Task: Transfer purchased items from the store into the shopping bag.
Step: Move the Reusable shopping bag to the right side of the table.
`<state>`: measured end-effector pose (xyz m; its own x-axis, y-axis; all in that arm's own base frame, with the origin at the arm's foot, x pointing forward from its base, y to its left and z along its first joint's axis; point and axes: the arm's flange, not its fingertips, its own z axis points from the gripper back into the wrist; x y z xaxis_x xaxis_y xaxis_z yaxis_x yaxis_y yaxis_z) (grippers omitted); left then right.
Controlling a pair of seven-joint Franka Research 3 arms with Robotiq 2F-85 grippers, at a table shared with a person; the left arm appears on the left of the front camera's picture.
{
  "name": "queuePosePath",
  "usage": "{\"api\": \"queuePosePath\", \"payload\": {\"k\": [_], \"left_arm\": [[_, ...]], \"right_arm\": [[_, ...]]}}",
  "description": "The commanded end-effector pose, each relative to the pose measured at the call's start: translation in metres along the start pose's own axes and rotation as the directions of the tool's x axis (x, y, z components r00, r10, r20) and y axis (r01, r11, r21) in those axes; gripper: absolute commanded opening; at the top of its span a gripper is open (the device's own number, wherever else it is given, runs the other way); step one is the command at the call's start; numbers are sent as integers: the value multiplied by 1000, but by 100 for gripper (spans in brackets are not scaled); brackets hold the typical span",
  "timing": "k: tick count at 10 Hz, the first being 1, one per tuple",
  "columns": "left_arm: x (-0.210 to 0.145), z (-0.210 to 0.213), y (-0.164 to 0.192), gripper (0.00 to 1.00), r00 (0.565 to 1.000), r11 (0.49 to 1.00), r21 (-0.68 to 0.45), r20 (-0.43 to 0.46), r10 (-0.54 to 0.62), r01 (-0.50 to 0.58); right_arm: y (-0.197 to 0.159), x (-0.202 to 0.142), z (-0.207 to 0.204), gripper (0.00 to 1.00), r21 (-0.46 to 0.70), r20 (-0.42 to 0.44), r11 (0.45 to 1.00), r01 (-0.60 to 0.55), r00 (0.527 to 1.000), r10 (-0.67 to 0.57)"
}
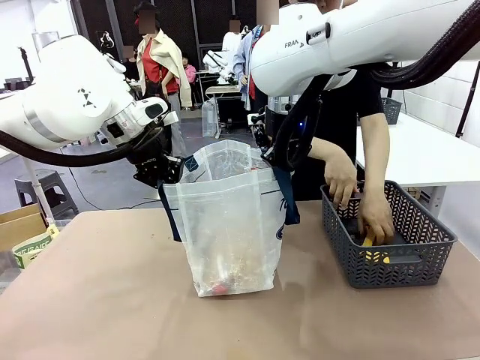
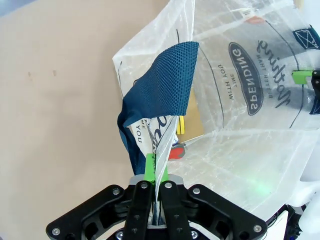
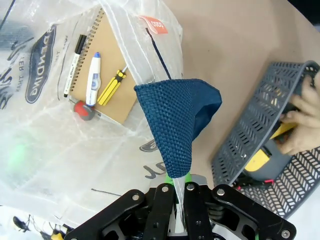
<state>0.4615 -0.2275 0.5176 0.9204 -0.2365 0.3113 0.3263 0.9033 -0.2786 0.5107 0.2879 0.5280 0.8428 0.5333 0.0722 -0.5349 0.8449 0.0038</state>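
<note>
The shopping bag [image 1: 232, 225] stands upright mid-table, its mouth held wide. My left gripper [image 1: 161, 169] is shut on the bag's left rim beside a navy handle [image 2: 160, 90]; its fingertips [image 2: 156, 165] pinch the plastic. My right gripper [image 1: 274, 150] is shut on the opposite rim [image 3: 176, 177] under the other navy handle [image 3: 175, 120]. Purchased items lie at the bag's bottom: a tan spiral notebook [image 3: 100, 75], a marker [image 3: 72, 65], a white pen [image 3: 93, 80] and a yellow screwdriver [image 3: 111, 86]. The person's hands [image 1: 360, 202] reach into the grey basket [image 1: 420, 262].
The grey lattice basket stands at the right, close beside the bag, with a yellow item [image 1: 371, 244] in it. A cardboard box [image 1: 19, 225] sits off the table's left edge. The brown tabletop [image 1: 97, 300] is bare in front and to the left.
</note>
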Motion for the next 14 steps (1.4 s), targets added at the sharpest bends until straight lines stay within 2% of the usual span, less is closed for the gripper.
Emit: {"api": "queuePosePath", "payload": {"k": [1,14], "left_arm": [[-1,-1,0,0,1000,1000,1,-2,0,0],[-1,-1,0,0,1000,1000,1,-2,0,0]], "right_arm": [[0,0,0,0,-1,2,1000,0,1000,0],[0,0,0,0,-1,2,1000,0,1000,0]]}}
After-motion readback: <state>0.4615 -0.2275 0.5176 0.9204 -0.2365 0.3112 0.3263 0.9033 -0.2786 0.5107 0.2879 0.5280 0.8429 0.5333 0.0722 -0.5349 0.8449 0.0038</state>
